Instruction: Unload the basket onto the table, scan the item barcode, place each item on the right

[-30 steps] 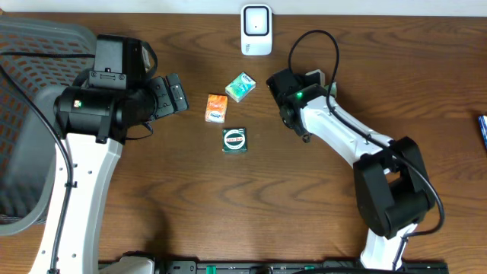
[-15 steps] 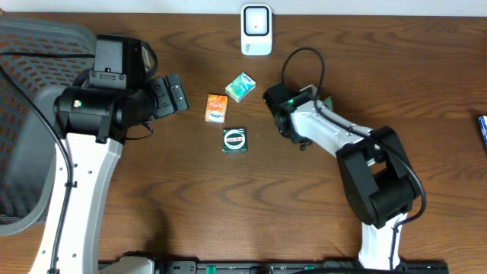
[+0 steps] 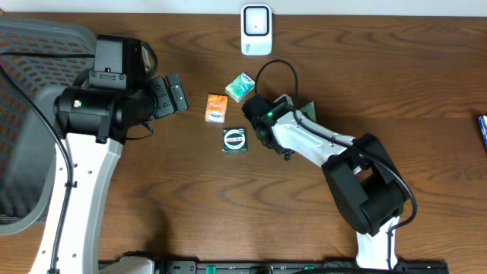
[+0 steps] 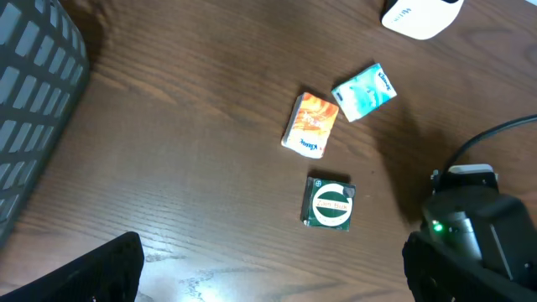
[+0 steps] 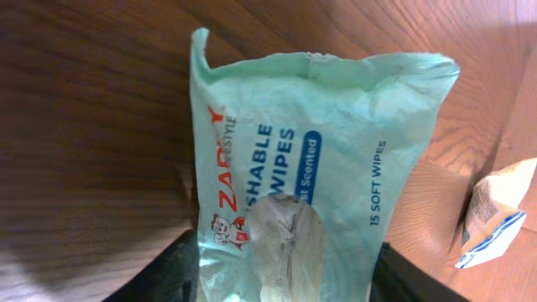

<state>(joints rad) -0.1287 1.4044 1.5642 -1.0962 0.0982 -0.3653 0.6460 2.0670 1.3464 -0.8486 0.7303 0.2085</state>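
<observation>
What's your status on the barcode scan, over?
Left gripper open, empty. Right gripper straddles wipes pack, grip unclear. Scanner at far edge; teal pack near the path.

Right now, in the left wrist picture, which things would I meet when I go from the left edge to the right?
From the left: grey plastic basket → orange packet → teal packet → white scanner. I leave out the dark green box: it lies below the orange packet and shares its span.

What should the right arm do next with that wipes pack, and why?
Probably close the right end effector on the wipes pack: its fingers flank the pack, which is tilted up off the table, away from the white scanner.
</observation>
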